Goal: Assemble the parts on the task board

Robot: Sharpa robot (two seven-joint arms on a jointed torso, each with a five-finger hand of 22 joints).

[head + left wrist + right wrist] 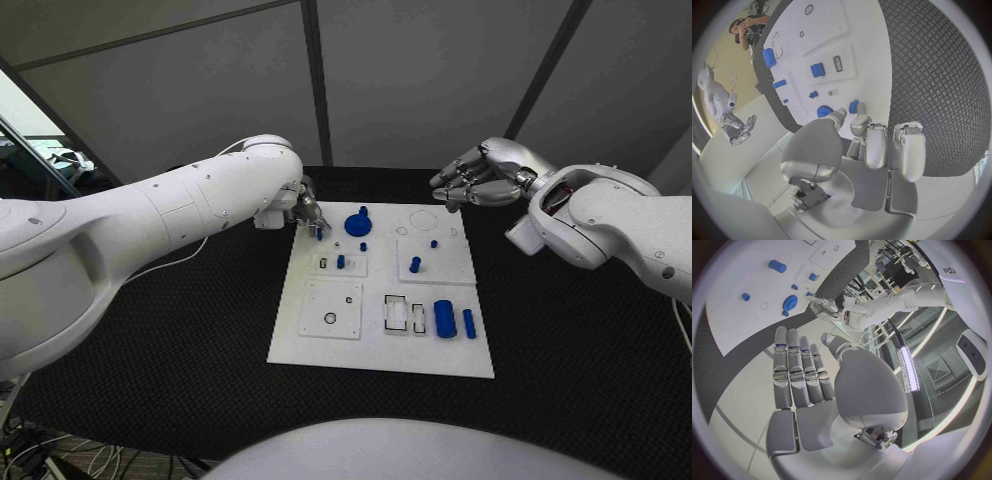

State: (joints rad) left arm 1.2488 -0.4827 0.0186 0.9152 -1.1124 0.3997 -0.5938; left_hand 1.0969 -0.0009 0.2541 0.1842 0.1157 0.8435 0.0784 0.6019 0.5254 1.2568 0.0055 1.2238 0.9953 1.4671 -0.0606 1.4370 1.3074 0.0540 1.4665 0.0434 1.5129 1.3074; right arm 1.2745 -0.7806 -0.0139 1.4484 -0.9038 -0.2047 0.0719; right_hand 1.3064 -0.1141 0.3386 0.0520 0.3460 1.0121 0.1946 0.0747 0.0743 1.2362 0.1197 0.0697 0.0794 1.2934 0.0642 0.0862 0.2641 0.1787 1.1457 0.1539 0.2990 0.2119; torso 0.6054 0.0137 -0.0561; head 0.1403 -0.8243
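Surface: black textured table (577, 330) with the white rectangular task board (378, 345) lying flat in its middle.
Room: grey wall panels behind the table.
Parts: a blue round gear-like part (358, 224) sits at the board's far edge; a large blue cylinder (444, 318) lies on the board's near right area, a thinner blue peg (469, 323) just beside it.
Left hand (300, 213): at the board's far left corner, fingertips pinching a small blue part (854, 106) near the gear.
Right hand (480, 180): held above the table beyond the board's far right corner, fingers loosely curled, apart, holding nothing.
Hard to make out: the pinched part's exact shape and whether it touches the board.
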